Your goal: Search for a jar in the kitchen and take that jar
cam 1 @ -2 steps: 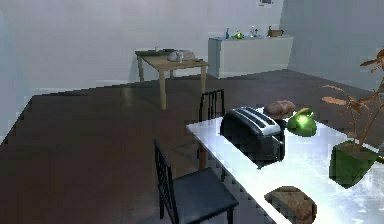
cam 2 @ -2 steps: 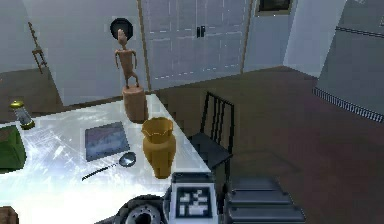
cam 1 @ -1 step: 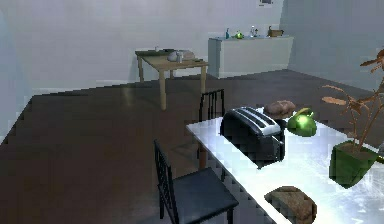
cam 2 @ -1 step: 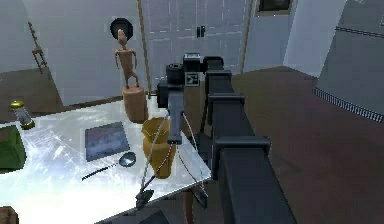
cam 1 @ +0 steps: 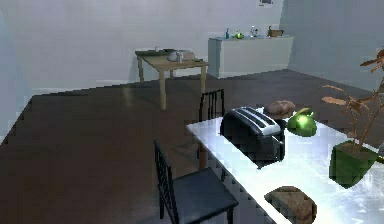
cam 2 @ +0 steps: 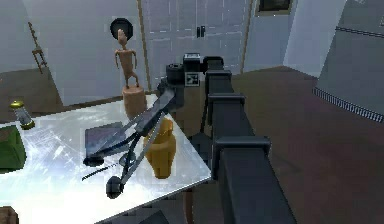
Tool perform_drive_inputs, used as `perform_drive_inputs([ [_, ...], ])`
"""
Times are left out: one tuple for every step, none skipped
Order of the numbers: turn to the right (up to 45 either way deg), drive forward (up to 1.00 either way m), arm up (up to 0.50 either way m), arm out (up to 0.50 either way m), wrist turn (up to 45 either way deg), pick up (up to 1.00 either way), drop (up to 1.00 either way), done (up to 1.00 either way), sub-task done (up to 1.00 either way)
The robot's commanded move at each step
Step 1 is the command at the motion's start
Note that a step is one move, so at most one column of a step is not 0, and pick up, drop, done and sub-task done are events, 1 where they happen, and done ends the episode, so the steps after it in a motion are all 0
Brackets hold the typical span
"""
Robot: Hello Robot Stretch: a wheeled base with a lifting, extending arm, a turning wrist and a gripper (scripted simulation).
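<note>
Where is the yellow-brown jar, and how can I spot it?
Look at the white table in the arm side view. Near its front corner, toward the view's right, stands a yellow-brown jar with a narrow neck. It is short and rounded, unlike the tall thin wooden statue behind it.

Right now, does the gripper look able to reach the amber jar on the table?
Probably yes. The gripper is right by the amber jar on the white table, with nothing between them; the wooden figure stands farther back.
</note>
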Motion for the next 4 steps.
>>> perform_drive_inputs([
  [0.0, 0.0, 0.0, 0.0, 45.0, 0.0, 0.0, 0.0, 0.0],
  [0.0, 0.0, 0.0, 0.0, 45.0, 0.0, 0.0, 0.0, 0.0],
  [0.0, 0.0, 0.0, 0.0, 15.0, 0.0, 0.0, 0.0, 0.0],
  [0.0, 0.0, -0.26, 0.0, 0.0, 0.0, 0.0, 0.0, 0.0],
])
